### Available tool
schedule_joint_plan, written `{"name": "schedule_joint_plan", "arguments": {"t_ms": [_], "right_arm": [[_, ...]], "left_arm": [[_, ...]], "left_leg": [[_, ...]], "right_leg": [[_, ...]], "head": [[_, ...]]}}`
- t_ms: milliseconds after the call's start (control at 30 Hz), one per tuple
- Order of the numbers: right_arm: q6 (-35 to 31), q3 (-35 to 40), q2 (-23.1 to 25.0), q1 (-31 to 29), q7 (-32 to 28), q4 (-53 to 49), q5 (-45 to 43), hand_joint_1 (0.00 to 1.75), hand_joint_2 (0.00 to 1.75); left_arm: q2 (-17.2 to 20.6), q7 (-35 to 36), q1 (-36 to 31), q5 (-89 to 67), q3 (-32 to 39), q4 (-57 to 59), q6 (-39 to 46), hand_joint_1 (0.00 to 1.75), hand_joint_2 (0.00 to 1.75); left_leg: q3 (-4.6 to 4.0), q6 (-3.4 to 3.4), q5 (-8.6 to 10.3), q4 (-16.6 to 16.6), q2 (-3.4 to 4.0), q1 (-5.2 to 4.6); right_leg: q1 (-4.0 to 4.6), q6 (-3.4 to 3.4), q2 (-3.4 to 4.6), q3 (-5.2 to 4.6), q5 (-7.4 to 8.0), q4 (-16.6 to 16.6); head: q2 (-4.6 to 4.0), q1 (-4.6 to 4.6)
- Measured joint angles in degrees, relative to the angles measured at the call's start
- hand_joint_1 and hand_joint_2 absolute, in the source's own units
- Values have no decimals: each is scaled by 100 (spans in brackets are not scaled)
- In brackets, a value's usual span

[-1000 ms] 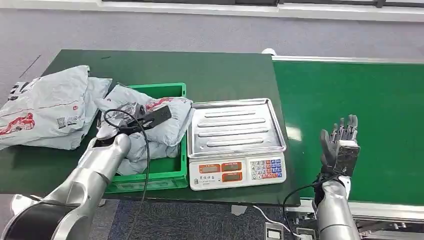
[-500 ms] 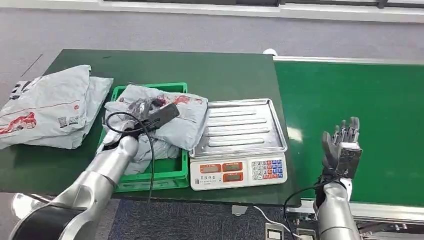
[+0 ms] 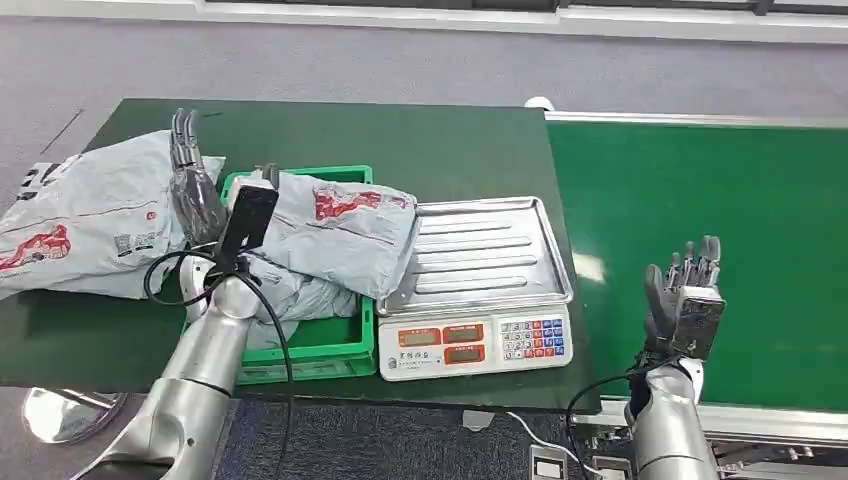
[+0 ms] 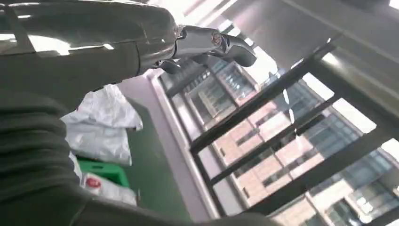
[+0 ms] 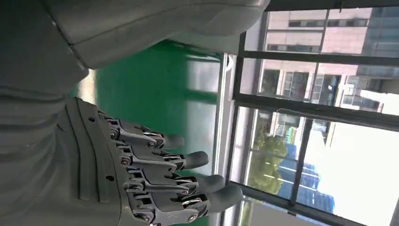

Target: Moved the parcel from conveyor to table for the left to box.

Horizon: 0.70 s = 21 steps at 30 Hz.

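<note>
A grey parcel [image 3: 345, 228] with red print lies on top of other grey bags in the green crate [image 3: 300, 352], its right edge overlapping the scale's steel tray [image 3: 480, 255]. My left hand [image 3: 192, 185] is raised above the crate's far left corner, fingers straight up and apart, holding nothing. In the left wrist view the left hand [image 4: 141, 42] is stretched out in the air, with grey parcels [image 4: 103, 125] and the green crate [image 4: 107, 172] beyond it. My right hand [image 3: 685, 295] stands upright and open over the green conveyor [image 3: 720, 180]; its spread fingers [image 5: 188, 181] hold nothing.
A pile of grey parcels [image 3: 80, 215] lies on the dark green table [image 3: 400, 140] left of the crate. The electronic scale [image 3: 470, 345] sits between the crate and the conveyor. A black cable [image 3: 275, 330] loops along my left forearm.
My left hand has lifted off the parcel in the crate and swung up and to the left. The parcel has shifted right onto the scale tray's edge. The right hand has barely moved.
</note>
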Motion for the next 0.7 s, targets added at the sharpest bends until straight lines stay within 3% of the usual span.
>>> {"name": "schedule_joint_plan", "arguments": {"t_ms": [433,467,533,700], "right_arm": [[-41,11,4,0,-2,0,-50,0,175],[-44,13,4,-2,-2,0,-50,0,175],[-44,26,4,-13,0,0,-68,0,175],[31,44,0,-137,0,48,-114,0,175]], "left_arm": [[-77,-2,313,-307,55,-783,39,0,0],[-90,-33,313,-282,90,-788,39,0,175],[-129,-335,315,292,127,-810,-272,0,175],[-208,-1159,485,2663,11,-1136,-3228,0,175]], "left_leg": [[0,0,0,0,0,0],[0,0,0,0,0,0],[0,0,0,0,0,0],[0,0,0,0,0,-1]], "right_leg": [[0,0,0,1,1,0],[0,0,0,1,1,0],[0,0,0,1,1,0],[-2,0,0,0,1,-1]], "head": [[0,0],[0,0],[0,0],[0,0]]}}
